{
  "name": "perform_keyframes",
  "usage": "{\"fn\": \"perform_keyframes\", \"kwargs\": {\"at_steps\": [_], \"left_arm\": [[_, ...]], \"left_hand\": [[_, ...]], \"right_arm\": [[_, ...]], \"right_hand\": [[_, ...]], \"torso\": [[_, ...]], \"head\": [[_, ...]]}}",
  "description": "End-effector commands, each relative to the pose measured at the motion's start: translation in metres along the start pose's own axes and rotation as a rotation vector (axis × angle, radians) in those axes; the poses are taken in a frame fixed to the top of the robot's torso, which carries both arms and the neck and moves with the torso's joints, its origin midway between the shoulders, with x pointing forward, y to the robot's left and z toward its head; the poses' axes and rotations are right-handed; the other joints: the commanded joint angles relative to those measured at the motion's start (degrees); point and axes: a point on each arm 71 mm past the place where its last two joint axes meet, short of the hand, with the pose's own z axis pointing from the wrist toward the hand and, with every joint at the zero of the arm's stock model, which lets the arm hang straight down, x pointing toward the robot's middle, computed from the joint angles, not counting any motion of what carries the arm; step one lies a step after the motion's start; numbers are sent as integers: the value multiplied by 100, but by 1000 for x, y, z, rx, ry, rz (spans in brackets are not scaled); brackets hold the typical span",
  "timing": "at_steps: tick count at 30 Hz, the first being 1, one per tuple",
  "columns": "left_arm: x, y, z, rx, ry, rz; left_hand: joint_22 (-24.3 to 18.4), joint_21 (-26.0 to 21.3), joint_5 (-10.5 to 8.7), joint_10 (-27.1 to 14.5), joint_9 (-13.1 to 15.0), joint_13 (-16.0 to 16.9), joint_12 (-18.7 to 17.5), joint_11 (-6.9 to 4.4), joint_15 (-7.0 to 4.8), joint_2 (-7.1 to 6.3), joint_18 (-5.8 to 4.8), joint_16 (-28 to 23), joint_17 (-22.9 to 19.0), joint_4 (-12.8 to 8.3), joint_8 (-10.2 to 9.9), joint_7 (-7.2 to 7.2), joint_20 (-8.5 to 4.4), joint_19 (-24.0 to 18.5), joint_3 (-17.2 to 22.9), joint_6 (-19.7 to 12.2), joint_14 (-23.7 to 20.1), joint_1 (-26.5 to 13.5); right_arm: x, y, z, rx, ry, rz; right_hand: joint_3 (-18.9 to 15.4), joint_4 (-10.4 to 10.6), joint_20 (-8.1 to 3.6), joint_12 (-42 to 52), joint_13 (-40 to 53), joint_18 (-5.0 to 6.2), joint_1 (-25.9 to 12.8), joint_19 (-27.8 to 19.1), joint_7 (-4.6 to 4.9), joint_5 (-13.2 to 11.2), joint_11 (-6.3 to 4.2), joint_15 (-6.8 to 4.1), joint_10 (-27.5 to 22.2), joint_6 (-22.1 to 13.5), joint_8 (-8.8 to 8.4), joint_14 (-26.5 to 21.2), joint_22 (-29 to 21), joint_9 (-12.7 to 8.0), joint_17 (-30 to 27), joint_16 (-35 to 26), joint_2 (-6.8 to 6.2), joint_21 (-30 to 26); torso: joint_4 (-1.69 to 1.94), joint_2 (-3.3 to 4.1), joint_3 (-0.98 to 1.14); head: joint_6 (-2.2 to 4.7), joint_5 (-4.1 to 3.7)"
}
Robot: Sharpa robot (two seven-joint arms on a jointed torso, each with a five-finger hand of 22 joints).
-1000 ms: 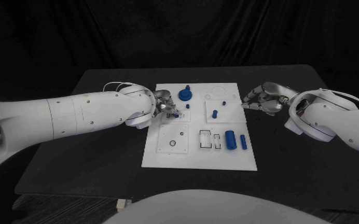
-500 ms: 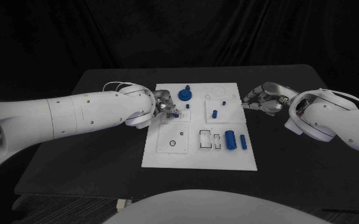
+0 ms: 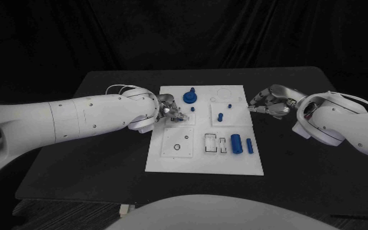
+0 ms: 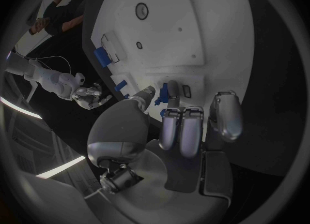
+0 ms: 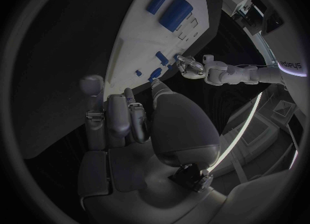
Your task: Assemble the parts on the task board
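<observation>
Left robot hand: the left robot hand (image 3: 170,108) sits over the upper-left part of the task board (image 3: 206,162), its fingertips (image 4: 169,90) pinching a small blue part (image 4: 165,90) right at a slot in the white plate.
Right robot hand: the right robot hand (image 3: 268,102) hangs just off the board's right edge, above the bench (image 3: 100,150); its fingers are curled in and I see nothing in them.
Just changed: very little. Compared with 1 second ago, the left robot hand has only nudged a touch, and the blue part between its fingertips seems a shade lower against the plate. The right robot hand has not shifted.
What that means: I judge this to be the fine seating of 1 part, with the arm done travelling and only the fingers working.
Other parts: a blue knob-like piece (image 3: 189,98) stands near the top of the board, a short blue peg (image 3: 220,116) stands in the square to its right, and 2 blue cylinders (image 3: 236,144) lie side by side near the lower-right.
Progress: early to middle, I judge; the cylinders lie loose beside outlined recesses (image 3: 210,142).
</observation>
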Motion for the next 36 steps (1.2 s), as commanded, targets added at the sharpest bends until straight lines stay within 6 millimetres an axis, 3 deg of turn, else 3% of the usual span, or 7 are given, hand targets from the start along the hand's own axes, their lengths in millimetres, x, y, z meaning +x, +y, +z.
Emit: {"fn": "perform_keyframes", "kwargs": {"at_steps": [1,5,14,18,24,36], "left_arm": [[2,0,0,3,18,6],[2,0,1,5,17,6],[1,0,1,11,15,5],[1,-1,2,31,11,4],[1,-5,2,59,4,1],[1,-5,4,59,10,5]], "left_hand": [[684,-46,-29,366,174,1267,0,16,21,58,45,2,1196,78,138,-12,23,-4,-145,-57,392,47],[706,-52,-56,370,385,1272,4,-1,8,82,42,4,1199,187,300,-29,13,9,-309,-91,393,93],[731,-60,-153,375,580,1276,8,-19,-7,113,41,10,1208,315,459,-55,-1,23,-493,-97,399,132],[750,-74,-306,381,767,1282,12,-40,-24,123,40,14,1215,445,640,-81,-17,31,-673,-88,404,111],[785,-47,-323,418,923,1315,39,-80,-54,131,33,35,1248,453,843,-143,-43,68,-780,40,428,214],[808,-41,-260,414,949,1307,32,-144,-105,174,29,30,1240,437,913,-210,-86,96,-844,188,426,345]], "right_arm": [[1,-2,0,15,4,0],[2,-1,0,15,4,0],[2,-1,0,15,5,1],[2,-2,0,15,5,1],[2,-2,1,15,6,1],[3,-2,1,16,8,1]], "right_hand": [[-38,-10,5,-33,468,72,11,-32,10,33,-3,26,-31,25,-19,-1,271,-9,-9,-29,33,-18],[-38,-10,5,-33,468,72,11,-32,10,33,-3,26,-31,25,-19,-1,271,-9,-9,-29,33,-18],[-38,-10,5,-33,468,72,11,-32,10,33,-3,26,-31,25,-19,-1,271,-9,-9,-29,33,-18],[-39,-12,8,-30,473,73,16,-35,12,45,-1,28,-27,24,-22,-3,268,-12,-10,-30,35,-31],[-39,-12,8,-30,473,73,16,-35,12,45,-1,28,-27,24,-22,-3,268,-12,-10,-30,35,-31],[-38,-13,9,-31,472,76,20,-38,13,51,2,30,-28,24,-24,-4,263,-14,-14,-34,39,-46]], "torso": [[5,3,0],[7,5,2],[2,3,1],[2,1,2],[-2,0,3],[6,4,4]], "head": [[-1,-4],[-1,-8],[-1,-8],[-1,-5],[-1,2],[-1,-5]]}}
